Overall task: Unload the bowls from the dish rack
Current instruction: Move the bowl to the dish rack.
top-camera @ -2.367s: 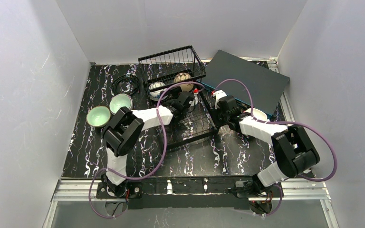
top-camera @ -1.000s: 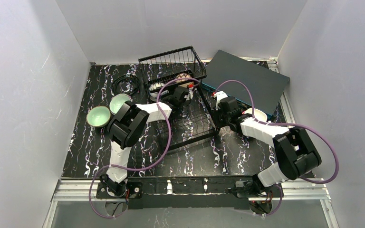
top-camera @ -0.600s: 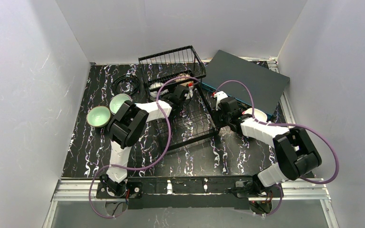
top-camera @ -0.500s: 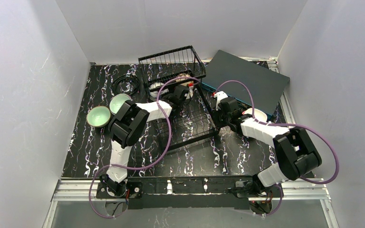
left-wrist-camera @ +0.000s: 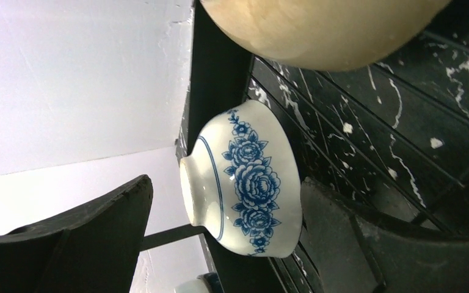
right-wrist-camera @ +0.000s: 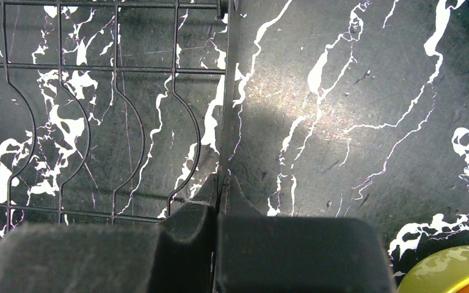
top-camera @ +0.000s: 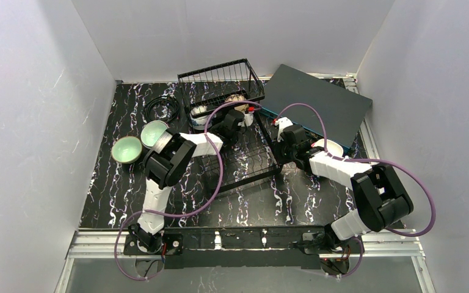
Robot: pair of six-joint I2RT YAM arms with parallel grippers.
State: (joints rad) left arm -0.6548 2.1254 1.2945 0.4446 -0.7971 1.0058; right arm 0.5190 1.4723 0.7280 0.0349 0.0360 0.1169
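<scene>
Our left gripper (left-wrist-camera: 229, 183) is spread wide with the blue-and-white bowl (left-wrist-camera: 256, 165) between the fingers, not clamped on it, inside the rack (right-wrist-camera: 226, 122) just beside a beige bowl (left-wrist-camera: 317, 30). Right gripper (right-wrist-camera: 218, 210) is pinched tight on the rack's side wire. Two green bowls (top-camera: 127, 149) (top-camera: 154, 132) sit on the table (top-camera: 110, 201), left of the rack.

Dish rack (top-camera: 217, 74) mid-tabletop (top-camera: 110, 189); bowls (top-camera: 200, 112) in its 12 o'clock end. Bowl pair (top-camera: 127, 149) at 9 o'clock, cable coil (top-camera: 162, 108) at 10, flat box (top-camera: 317, 104) at 2, lone bowl (top-camera: 330, 145) at 3.
</scene>
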